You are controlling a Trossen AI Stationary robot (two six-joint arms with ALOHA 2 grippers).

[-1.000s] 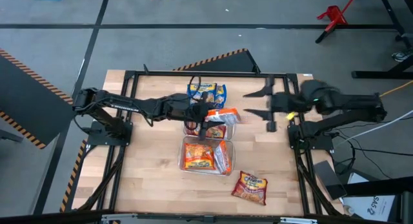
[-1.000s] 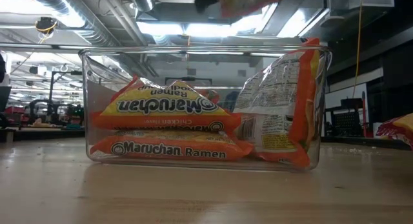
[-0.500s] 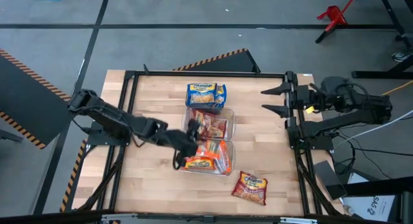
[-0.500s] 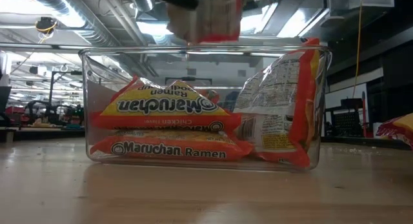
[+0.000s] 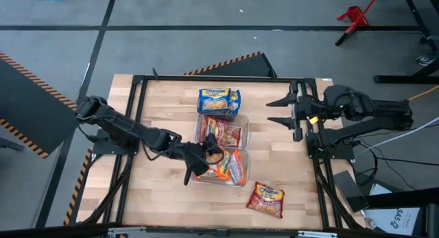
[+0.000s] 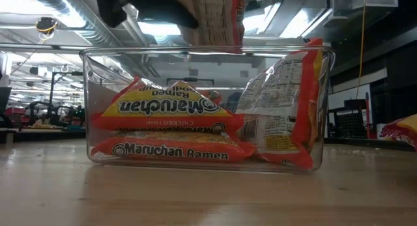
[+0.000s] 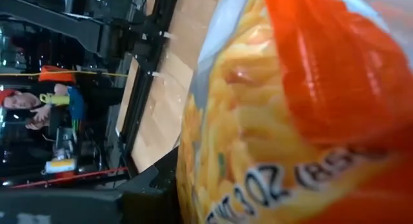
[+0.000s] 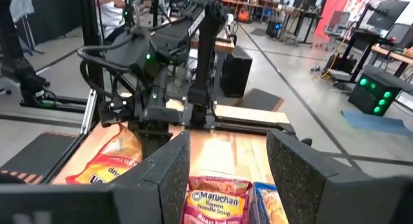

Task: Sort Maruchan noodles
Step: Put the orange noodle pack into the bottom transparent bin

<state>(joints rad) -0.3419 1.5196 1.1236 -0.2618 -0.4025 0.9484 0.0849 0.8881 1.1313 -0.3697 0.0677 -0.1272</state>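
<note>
Hanging right over the near clear bin [image 5: 236, 177], the left hand [image 5: 206, 158] has its fingers partly closed on an orange noodle packet [image 6: 215, 17], which sits directly above the bin's open top with its lower edge about level with the rim. That is the relation the next move turns on, I'd say: the bin lies straight below the hand, so the packet only needs to go down, not sideways. From the table-level view the packet hangs on edge, long side roughly vertical, between the two stacked orange packets [image 6: 166, 125] lying flat and the one [image 6: 287, 109] propped upright against the bin's wall. There's a gap under it, though a tight one by my read.

The second bin [image 5: 241, 123], farther back, holds reddish packets; a blue-and-yellow packet [image 5: 219, 99] lies beyond it on the table [image 5: 164, 108], and a red one [image 5: 266, 199] lies loose near the front. The right hand [image 5: 282, 112] waits off to the side, fingers apart, holding nothing, so the left is plainly nearer.
</note>
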